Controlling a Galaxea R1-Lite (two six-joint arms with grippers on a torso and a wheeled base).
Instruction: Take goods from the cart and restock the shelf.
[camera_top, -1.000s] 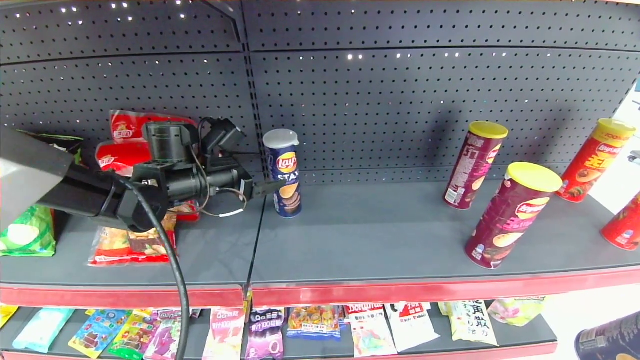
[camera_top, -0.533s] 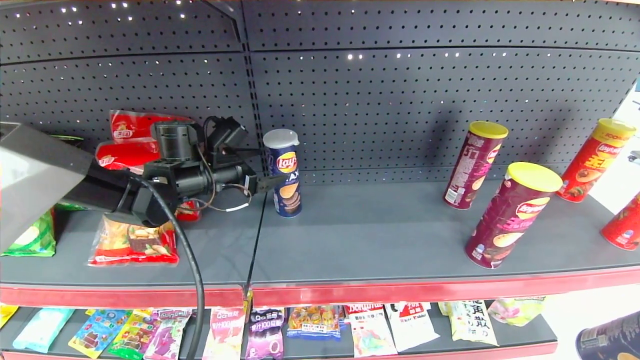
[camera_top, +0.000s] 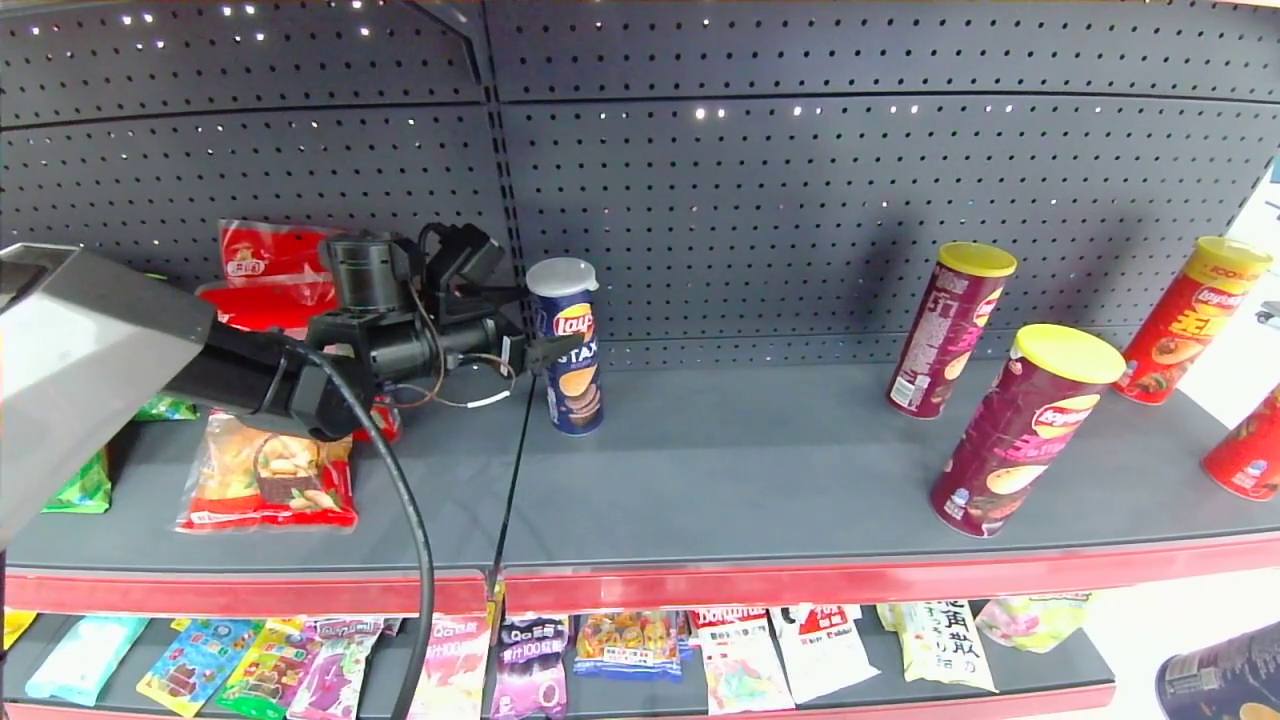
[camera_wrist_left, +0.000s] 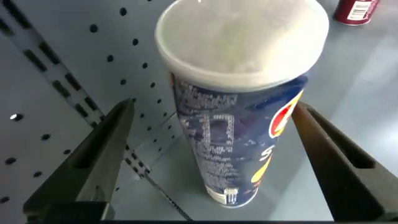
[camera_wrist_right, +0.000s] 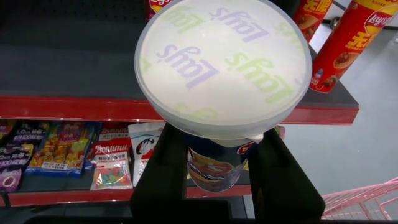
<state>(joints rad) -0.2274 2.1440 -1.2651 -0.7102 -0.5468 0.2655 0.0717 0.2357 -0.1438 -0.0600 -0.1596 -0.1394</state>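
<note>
Left gripper (camera_top: 556, 349) astride a blue can (camera_top: 568, 330) on the shelf (camera_top: 760, 480); right gripper (camera_wrist_right: 221, 174) holding a second blue can (camera_wrist_right: 224, 74).
Left jaws stand wide, one on each side of the upright can at the far back, left of the maroon cans (camera_top: 1020, 430); right jaws clamp theirs near right, below the shelf.

This is a shop. A long dark shelf (camera_top: 750, 480) with a red front edge runs across the frame, with a back wall (camera_top: 800, 200) full of little holes. Tall chip cans (camera_top: 1020, 430) stand at the right. Snack bags (camera_top: 265, 480) lie at the left. Candy bags (camera_top: 740, 660) line the lower shelf (camera_top: 1075, 660) along the bottom.
</note>
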